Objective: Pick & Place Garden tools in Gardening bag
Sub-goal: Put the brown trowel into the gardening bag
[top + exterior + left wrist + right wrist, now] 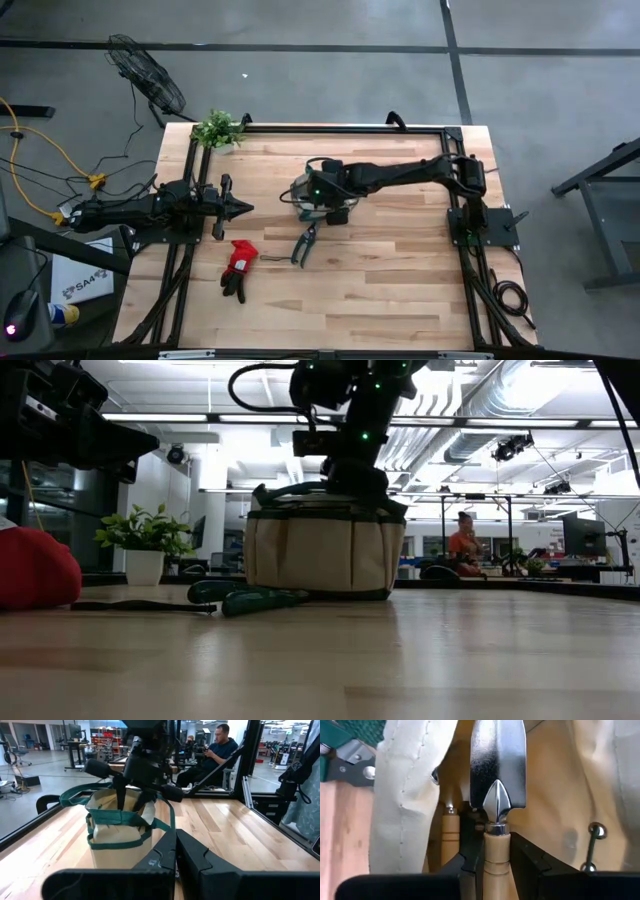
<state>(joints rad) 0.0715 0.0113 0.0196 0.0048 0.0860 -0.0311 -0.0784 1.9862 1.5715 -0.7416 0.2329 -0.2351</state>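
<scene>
1. The right gripper (322,200) is right over the gardening bag (325,550), reaching down into its open mouth, and the bag makes the landmark for everything here.

2. In the right wrist view the fingers (468,851) are pinching a trowel (497,765) by its wooden handle, silver blade pointing down inside the tan lining. So this is the drop-in step for that tool.

3. A second wooden handle (450,832) stands just beside the held one, inside the bag; by the look of it another trowel is already in.

4. Outside the bag, a pair of pruning shears (304,243) lies on the table (400,280) near the bag, on the side toward the table's front edge. The red-and-black glove pair (237,268) lies farther from the bag than the shears, off toward the left arm's side.

5. The left gripper (240,208) waits well apart from the bag, its fingers pressed together and holding nothing, pointed at the bag.

6. A small leafy plant (218,129) sits at the table's far corner, away from the bag.

7. Next call, as I judge it: spread the right fingers so the trowel settles inside, then lift straight up so the looped handle (80,795) isn't snagged, and go for the shears.
</scene>
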